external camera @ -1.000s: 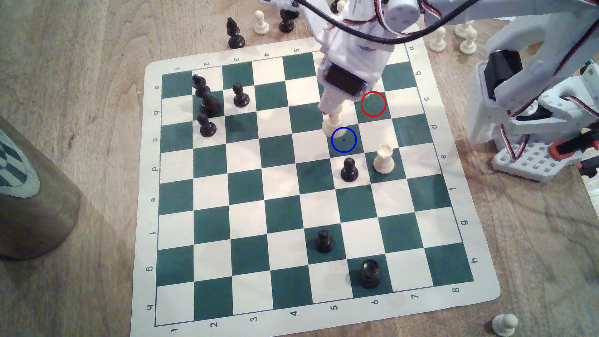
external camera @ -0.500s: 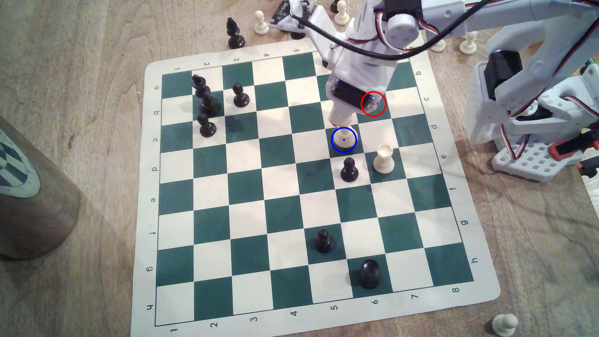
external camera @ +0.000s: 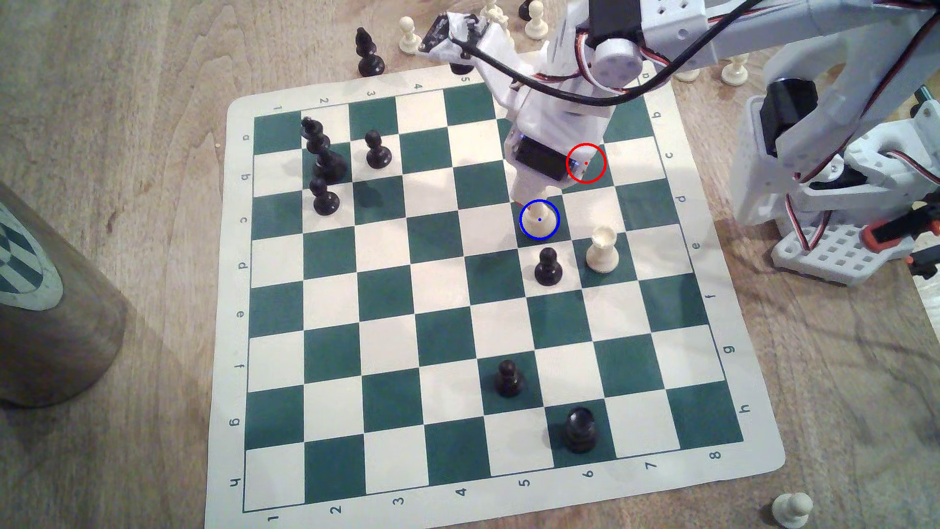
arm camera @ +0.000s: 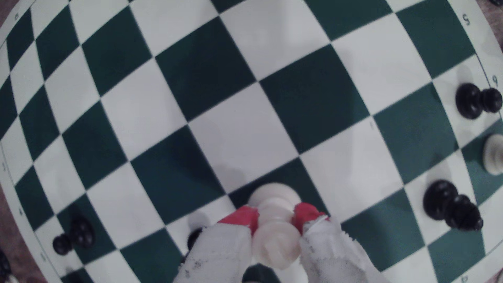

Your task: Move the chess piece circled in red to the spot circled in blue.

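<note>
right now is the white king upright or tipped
Upright: the king stands with its base on the blue-ringed square, red-tipped fingers either side of its waist.

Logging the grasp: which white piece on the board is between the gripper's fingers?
The king on the blue-ringed square, gripped by the red-tipped gripper; the white rook stands free.

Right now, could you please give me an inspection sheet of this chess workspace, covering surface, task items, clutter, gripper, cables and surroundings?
Surface: green-and-cream roll-up chessboard lying flat on a wooden table.
Job's things: tall cream-white king upright, its round base inside the blue-ringed green square.
Clutter: black pawn and cream rook on neighbouring squares; captured cream pawns off the board.
Gripper: red-tipped white gripper shut on the king's narrow waist.
Cables: black cable looping above the wrist, clear of pieces.
Surroundings: brown cylindrical container at the exterior view's left.
</note>
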